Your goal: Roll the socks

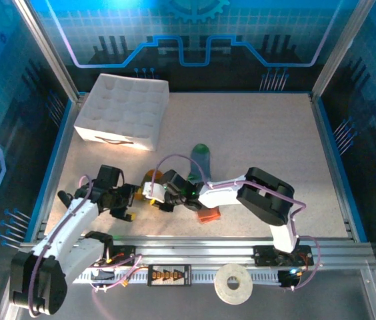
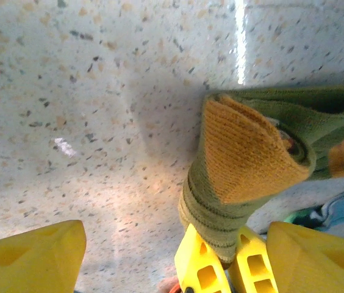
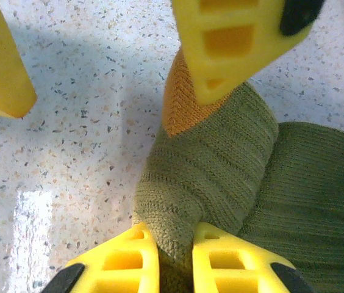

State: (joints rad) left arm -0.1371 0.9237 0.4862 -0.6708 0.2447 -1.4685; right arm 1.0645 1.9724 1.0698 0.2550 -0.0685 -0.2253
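The olive green sock [image 2: 263,152] lies partly rolled on the speckled table, its mustard toe [image 2: 245,152] folded over the top. My right gripper [image 3: 175,250] is shut on the sock's rolled olive edge [image 3: 202,177]. The same gripper [image 2: 227,262] comes up from below in the left wrist view. My left gripper [image 2: 177,238] is open, with one finger on each side of the roll and touching nothing. The two grippers meet at the table's front left [image 1: 145,195]. The blue-grey sock [image 1: 201,165] lies flat behind the right arm, green toe far, orange cuff [image 1: 208,215] near.
A white dimpled foam tray [image 1: 123,110] stands at the back left. A roll of white tape [image 1: 233,283] sits on the front rail by the arm bases. Bare table stretches to the right and back [image 1: 275,133].
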